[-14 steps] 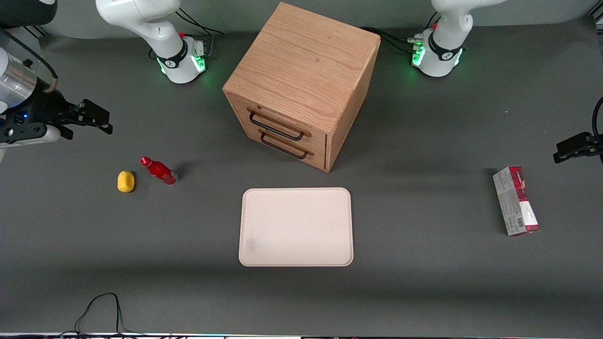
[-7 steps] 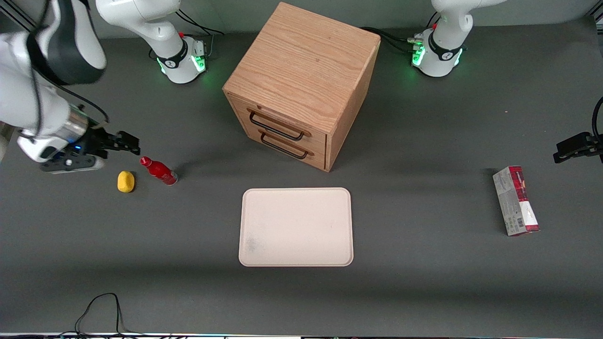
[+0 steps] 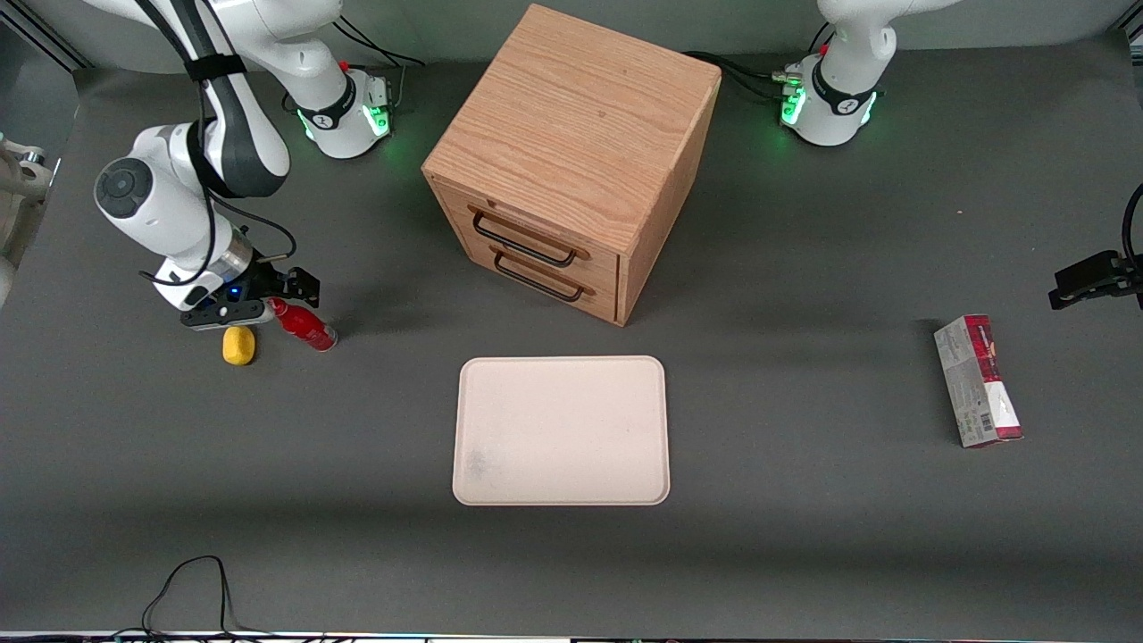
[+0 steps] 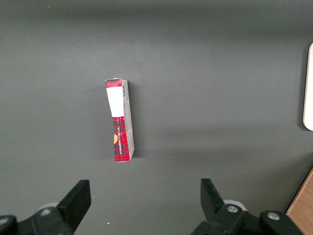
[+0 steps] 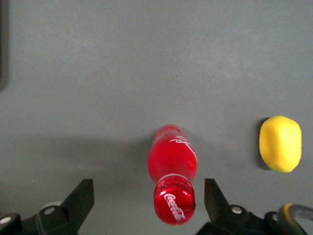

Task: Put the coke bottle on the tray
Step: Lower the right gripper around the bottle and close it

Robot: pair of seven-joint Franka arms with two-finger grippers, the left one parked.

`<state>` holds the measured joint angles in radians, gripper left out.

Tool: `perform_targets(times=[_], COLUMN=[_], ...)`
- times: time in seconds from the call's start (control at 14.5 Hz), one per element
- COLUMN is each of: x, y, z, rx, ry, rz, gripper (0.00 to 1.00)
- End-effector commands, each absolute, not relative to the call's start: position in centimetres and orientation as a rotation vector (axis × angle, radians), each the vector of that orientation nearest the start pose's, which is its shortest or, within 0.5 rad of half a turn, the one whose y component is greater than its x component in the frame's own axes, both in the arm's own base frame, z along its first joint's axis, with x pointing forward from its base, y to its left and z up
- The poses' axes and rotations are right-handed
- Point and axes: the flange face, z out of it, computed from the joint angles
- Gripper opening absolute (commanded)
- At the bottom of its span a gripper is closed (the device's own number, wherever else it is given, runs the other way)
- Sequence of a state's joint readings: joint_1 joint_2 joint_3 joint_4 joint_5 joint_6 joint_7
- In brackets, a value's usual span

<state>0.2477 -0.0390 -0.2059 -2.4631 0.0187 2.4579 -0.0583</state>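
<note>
now the gripper [image 3: 287,288] – fingers spread (empty) – hovers above the coke bottle [image 5: 171,172].

Gripper above the coke bottle

The gripper [image 3: 290,288] hangs over the coke bottle [image 3: 304,324], near the table's working-arm edge; the tray [image 3: 561,430] lies mid-table.

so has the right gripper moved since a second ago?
Yes. The gripper has swung in from the table's edge toward the oak drawer box and now hangs open over the coke bottle, which has not moved.
</note>
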Motion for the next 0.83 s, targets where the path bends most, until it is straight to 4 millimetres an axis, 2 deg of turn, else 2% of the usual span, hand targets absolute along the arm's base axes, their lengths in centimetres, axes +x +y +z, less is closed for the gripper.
perform_targets(times=[0.0,0.14,0.21,0.34,0.69,0.76], x=[47.7,48.0,48.0,48.0,48.2,48.3], y=[0.8,-0.4,-0.6,-0.7,-0.6,-0.6], z=[31.3,30.8,30.8,30.8,31.1,31.4], rx=[-3.113,-3.117,-3.118,-3.117,-3.115,-3.114], ry=[-0.185,-0.197,-0.214,-0.219,-0.213,-0.213], rz=[-0.079,-0.087,-0.095,-0.095,-0.104,-0.112], gripper=[1.0,0.99,0.91,0.69,0.04,0.0])
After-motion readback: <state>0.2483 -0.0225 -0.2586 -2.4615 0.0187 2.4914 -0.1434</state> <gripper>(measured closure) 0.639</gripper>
